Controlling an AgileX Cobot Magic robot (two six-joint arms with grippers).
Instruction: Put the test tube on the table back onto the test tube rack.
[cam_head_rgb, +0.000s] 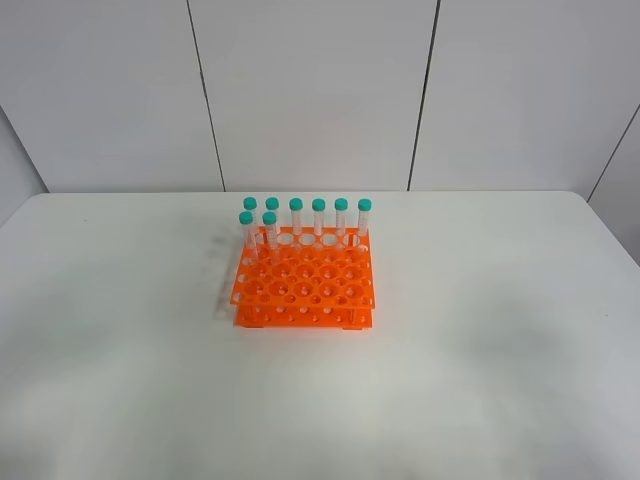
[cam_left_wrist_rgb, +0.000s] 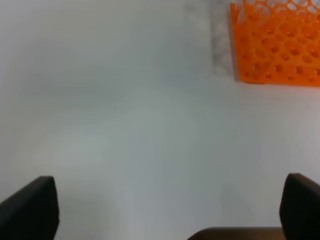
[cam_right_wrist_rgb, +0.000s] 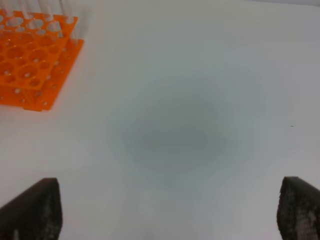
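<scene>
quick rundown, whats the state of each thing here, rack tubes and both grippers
test tube rack: sits flat on the table, most holes unfilled
test tubes: eight, capped in teal, upright in the rack's far rows; none seen lying on the table
left gripper: open, fingers wide apart above bare table, holding nothing
right gripper: open, fingers wide apart above bare table, holding nothing

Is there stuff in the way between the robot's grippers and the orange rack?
Nothing visible. In both wrist views only bare table lies between the left gripper, the right gripper and the rack. No loose tube shows on the table in any view; eight tubes stand in the rack's back rows.
</scene>
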